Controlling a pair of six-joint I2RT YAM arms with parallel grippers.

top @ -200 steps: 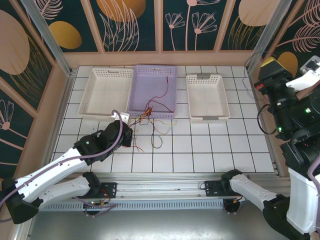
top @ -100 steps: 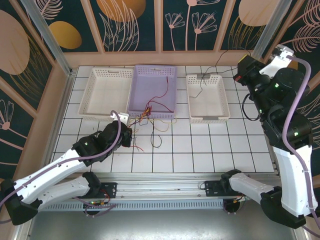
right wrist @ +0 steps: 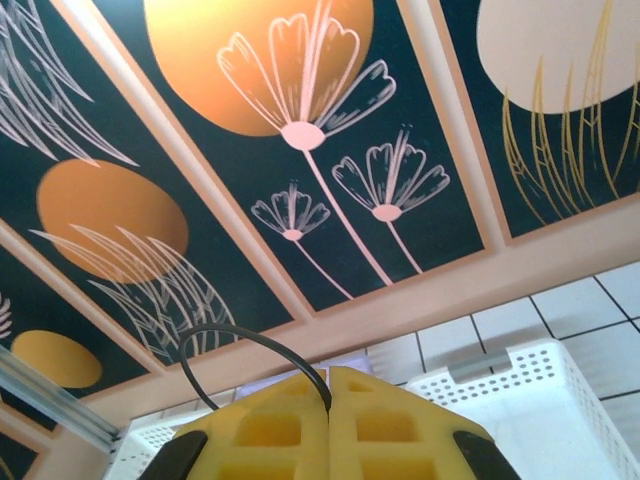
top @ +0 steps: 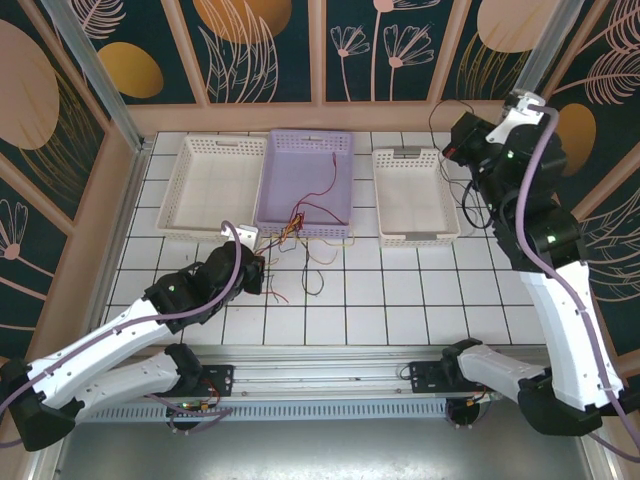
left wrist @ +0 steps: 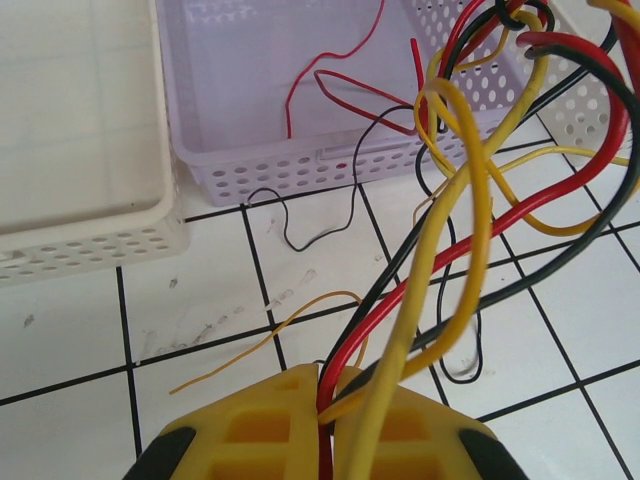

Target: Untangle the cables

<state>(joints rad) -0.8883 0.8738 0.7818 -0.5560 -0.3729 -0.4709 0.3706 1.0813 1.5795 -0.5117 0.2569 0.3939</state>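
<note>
Well, from the overhead camera I see the white tiled worktop (top: 420, 300) boxed in by dark floral wall panels (top: 270, 50) on three sides, with an aluminium rail (top: 330, 362) along the near edge. Three baskets stand in a row at the far side: a white basket (top: 172, 205) on the left, a lilac basket (top: 268, 190) touching it, and another white basket (top: 382, 205) set apart on the right. The widest open stretch of tiles lies in front of that right-hand basket, reaching to the rail. My right arm (top: 545, 240) is raised beside the right wall, its jaws pressed together on one thin black cable (right wrist: 262, 341) that loops up in front of the panels. My left arm (top: 130, 330) lies low over the near-left tiles, its jaws pinching the cables (left wrist: 455, 210): red, yellow and black strands running up to the lilac basket's near wall, tangled there, with two red strands (left wrist: 335, 55) inside it.
</note>
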